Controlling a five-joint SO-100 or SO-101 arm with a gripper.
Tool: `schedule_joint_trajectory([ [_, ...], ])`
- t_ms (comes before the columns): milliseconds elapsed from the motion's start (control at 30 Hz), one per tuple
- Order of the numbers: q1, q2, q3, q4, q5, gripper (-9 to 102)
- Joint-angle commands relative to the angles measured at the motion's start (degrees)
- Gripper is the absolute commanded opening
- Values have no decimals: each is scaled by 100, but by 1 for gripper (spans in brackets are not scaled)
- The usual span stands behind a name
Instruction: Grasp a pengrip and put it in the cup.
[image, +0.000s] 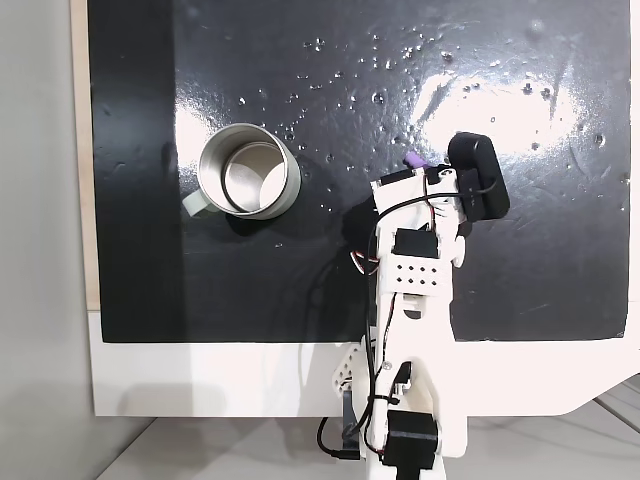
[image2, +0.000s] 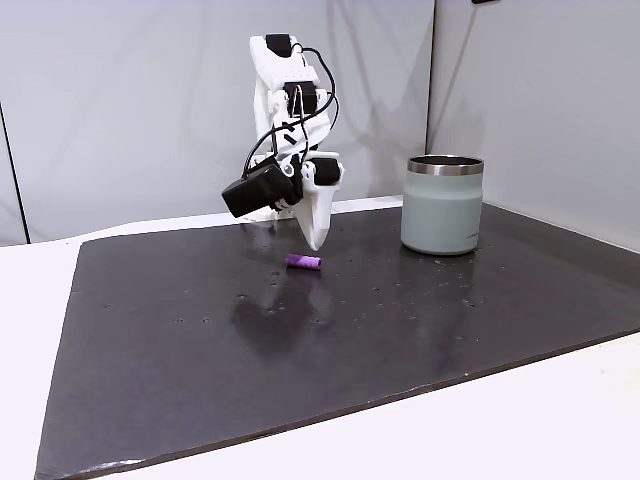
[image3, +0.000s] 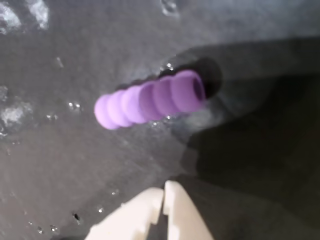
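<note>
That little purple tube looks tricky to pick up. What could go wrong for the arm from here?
1. In the wrist view the gripper has its fingertips pressed together above the pengrip; unless it opens before descending, it would likely just push the tube.
2. The pengrip is a ribbed cylinder lying on its side on a glossy mat, so a nudge could roll it away.
3. The cup stands well off to the side; a weak pinch could drop the tube on the way.
</note>
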Motion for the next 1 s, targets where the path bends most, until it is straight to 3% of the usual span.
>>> schedule_joint_trajectory([
  [0, 9, 44, -404, -132, 44, 0],
  [733, -26, 431, -844, 826, 3182, 0],
  [967, 9, -334, -1529, 1441, 3867, 11],
])
